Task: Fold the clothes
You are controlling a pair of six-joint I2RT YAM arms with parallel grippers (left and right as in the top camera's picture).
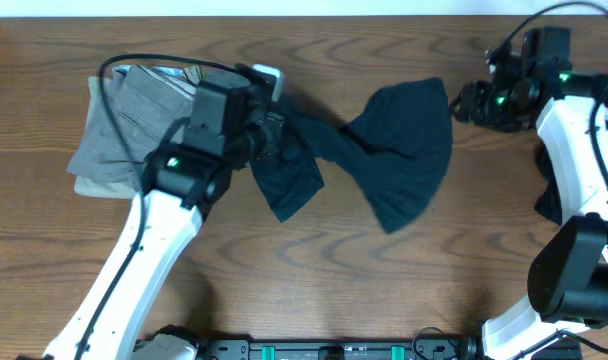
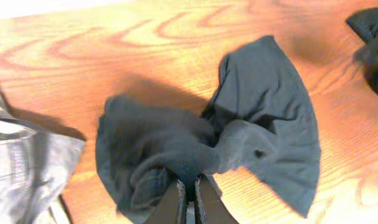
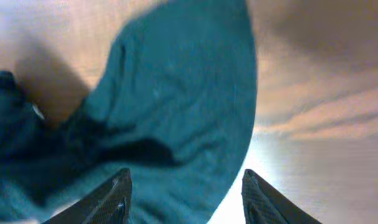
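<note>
- Black T-shirt (image 1: 409,160), from overhead: we see it crumpled near the middle of the table (image 1: 364,290). A broad lobe fans out to the right, a smaller one points toward the near edge, and a twisted waist joins them. The left gripper (image 1: 272,130) sits at that waist. A pile of grey trousers (image 1: 119,125) lies partly under the left arm, just beside the shirt. The right gripper (image 1: 467,103) hovers just off the shirt's right edge, apart from it.
- Left wrist view: we see the fingers (image 2: 176,202) pressed together with a wad of black cloth bunched over their tips, so this gripper is pinching the shirt. We cannot tell how many layers it has caught.
- Right wrist view: the two fingers (image 3: 111,199) stand spread wide with nothing between them, and the fanned lobe lies below and ahead.
- What could go wrong, as we judge it:
  - The pinch is on the bunched middle, not a hem or shoulder, so a lift would likely raise a knot rather than a flat sheet.
  - A shallow bite may slip out.
  - A pull to the left could drag the grey pile along.
  - The right jaws, closing on the lobe, may take two layers and set a crease.
</note>
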